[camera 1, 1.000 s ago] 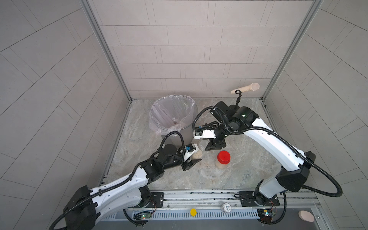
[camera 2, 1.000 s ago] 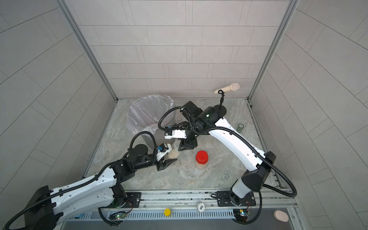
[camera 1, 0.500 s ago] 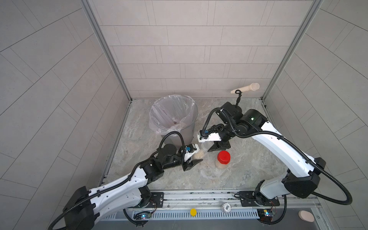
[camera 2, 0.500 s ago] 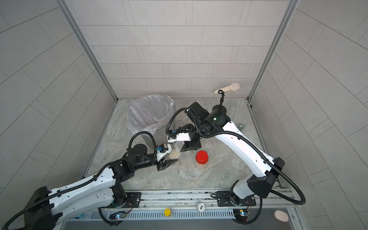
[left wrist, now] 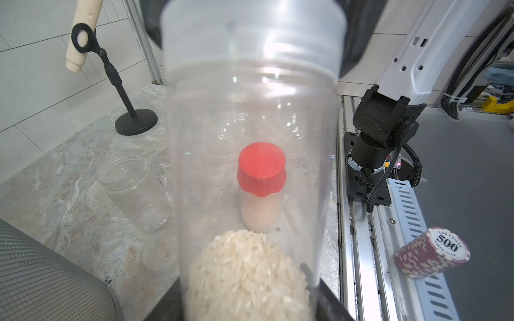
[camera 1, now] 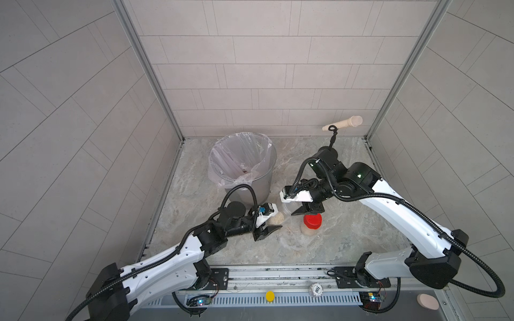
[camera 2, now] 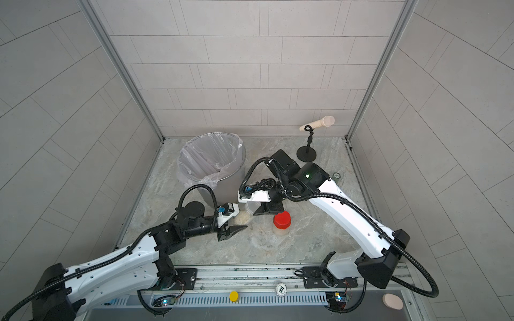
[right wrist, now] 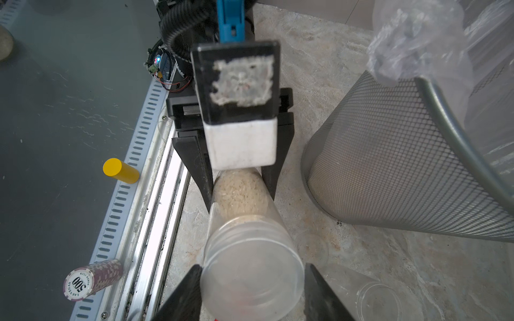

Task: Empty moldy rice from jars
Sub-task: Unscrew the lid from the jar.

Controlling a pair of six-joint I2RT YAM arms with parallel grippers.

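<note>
A clear jar (left wrist: 250,155) lies on its side in the air between my two grippers, with moldy rice (left wrist: 247,275) heaped at its base end. My left gripper (left wrist: 247,305) is shut on that base end. My right gripper (right wrist: 251,291) is shut on the jar's clear lid (right wrist: 250,272) at the other end. In both top views the rice (camera 1: 276,219) (camera 2: 244,219) shows beside the left gripper (camera 1: 271,223). A red-lidded jar (camera 1: 312,222) (camera 2: 281,221) of rice stands upright just right of the grippers. An empty open jar (left wrist: 130,189) and its loose clear lid (left wrist: 161,250) lie on the floor.
The metal bin (camera 1: 261,183) with a plastic liner stands behind the left gripper. A microphone stand (camera 2: 306,154) sits at the back right. A stack of poker chips (left wrist: 431,253) and a yellow cylinder (right wrist: 119,169) stand on the front rail area.
My right arm has swung its elbow rightward and its gripper has shifted slightly toward the front, staying at the jar's lid end. The left arm and the jar's base have not moved.
</note>
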